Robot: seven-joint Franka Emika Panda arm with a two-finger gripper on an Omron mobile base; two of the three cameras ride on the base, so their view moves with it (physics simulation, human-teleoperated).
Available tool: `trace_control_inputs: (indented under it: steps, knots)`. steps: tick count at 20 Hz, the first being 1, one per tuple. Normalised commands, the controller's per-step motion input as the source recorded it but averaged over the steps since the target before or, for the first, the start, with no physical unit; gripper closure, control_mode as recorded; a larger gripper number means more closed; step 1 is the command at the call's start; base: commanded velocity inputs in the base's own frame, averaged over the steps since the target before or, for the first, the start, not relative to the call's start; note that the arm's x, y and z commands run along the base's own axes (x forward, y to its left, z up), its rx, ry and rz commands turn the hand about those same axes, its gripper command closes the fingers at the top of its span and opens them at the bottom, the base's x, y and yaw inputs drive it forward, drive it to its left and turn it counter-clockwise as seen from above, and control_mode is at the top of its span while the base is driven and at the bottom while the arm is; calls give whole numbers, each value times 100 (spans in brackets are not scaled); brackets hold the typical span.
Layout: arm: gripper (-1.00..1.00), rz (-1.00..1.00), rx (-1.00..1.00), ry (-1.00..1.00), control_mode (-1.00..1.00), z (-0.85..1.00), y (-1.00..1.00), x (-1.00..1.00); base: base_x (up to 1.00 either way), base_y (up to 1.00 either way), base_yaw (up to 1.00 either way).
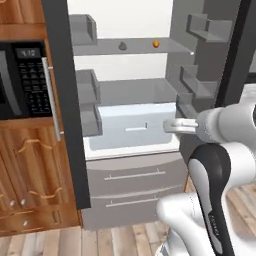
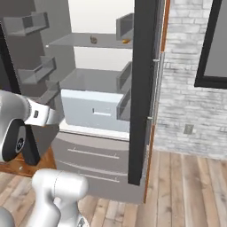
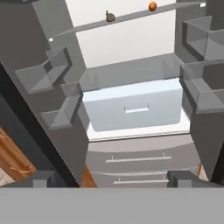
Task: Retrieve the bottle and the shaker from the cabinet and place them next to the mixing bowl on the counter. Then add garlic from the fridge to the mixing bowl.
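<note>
With its jaws spread wide and empty, the end effector point(image 3: 109, 177) should rise toward the fridge's upper shelf point(image 3: 131, 18) and centre on the small grey garlic point(image 3: 110, 17), avoiding the orange point(image 3: 152, 6) beside it.

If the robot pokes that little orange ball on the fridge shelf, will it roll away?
Probably yes. The small round orange fruit sits loose on the flat grey upper shelf with no lip visible, so a nudge would likely send it rolling. It looks small and light. The small brownish-grey lumpy garlic bulb beside it seems less round, so steadier.
</note>
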Motion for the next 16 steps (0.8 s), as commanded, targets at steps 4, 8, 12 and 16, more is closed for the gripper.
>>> trace_control_inputs:
  steps: [4, 8, 12, 16]
  knots:
    - [-100, 0, 0, 0, 100, 0, 0, 0, 79, -18, -37]
    - [-100, 0, 0, 0, 100, 0, 0, 0, 74, 6, -43]
    - [-100, 0, 0, 0, 100, 0, 0, 0, 62, 70, -29]
    - [-100, 0, 0, 0, 100, 0, 0, 0, 69, 36, -14]
